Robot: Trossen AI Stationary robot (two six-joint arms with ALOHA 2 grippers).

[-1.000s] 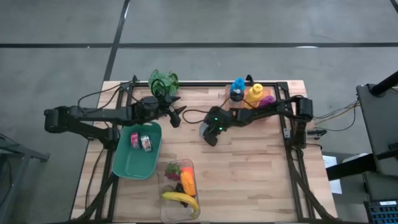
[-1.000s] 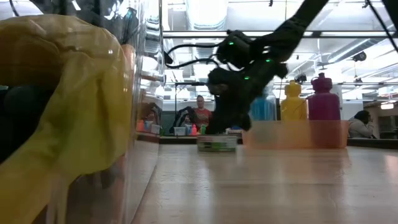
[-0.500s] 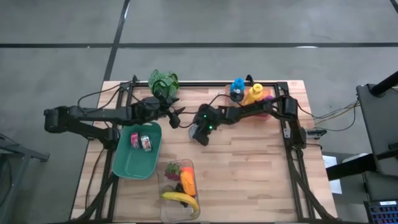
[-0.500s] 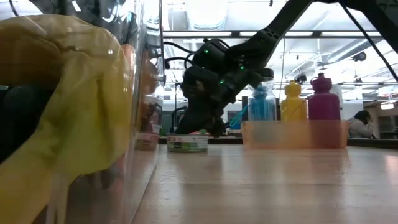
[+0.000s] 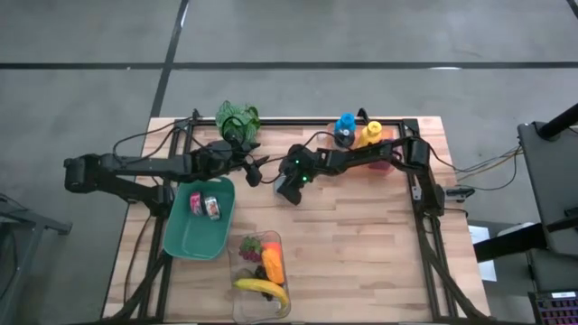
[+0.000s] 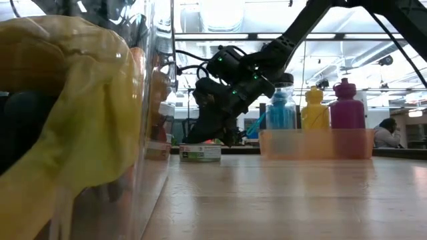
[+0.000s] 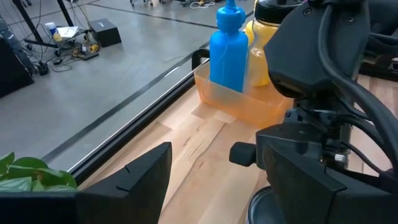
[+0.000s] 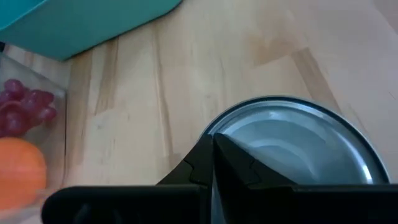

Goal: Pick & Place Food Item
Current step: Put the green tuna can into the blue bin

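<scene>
Overhead: wooden table (image 5: 361, 244) w/ two dark robot arms reaching toward the middle from either side. The right gripper (image 5: 287, 188) sits low over a small round tin can (image 6: 200, 153), the likely food item, which stands upright on the wood near the table's centre, just right of the teal tray (image 5: 185, 239). In the right wrist view the can's silver lid (image 8: 292, 143) fills the lower part of the picture and the fingers (image 8: 214, 158) are pressed tight together, tips meeting at the lid's rim. So the jaws are fully closed and not around the can; at most they touch its edge. Nothing is held.

The left gripper (image 5: 259, 169) waits close by, just left of the right one, fingers spread wide and empty. It points toward the right arm's wrist, which looms large in the left wrist view.

Other items: two small cans already lie in the teal tray; a clear container (image 5: 262, 271) nearer the front edge holds grapes, an orange item and a banana. Coloured bottles (image 5: 357, 134) stand in a bin at the back right; leafy greens (image 5: 237, 116) at back left.

Risks, as a guess: closed tips nudging the rim could tip or slide the can off course instead of gripping it. Also the two grippers are v. near each other, so any careless move by either arm could cause a collision.
</scene>
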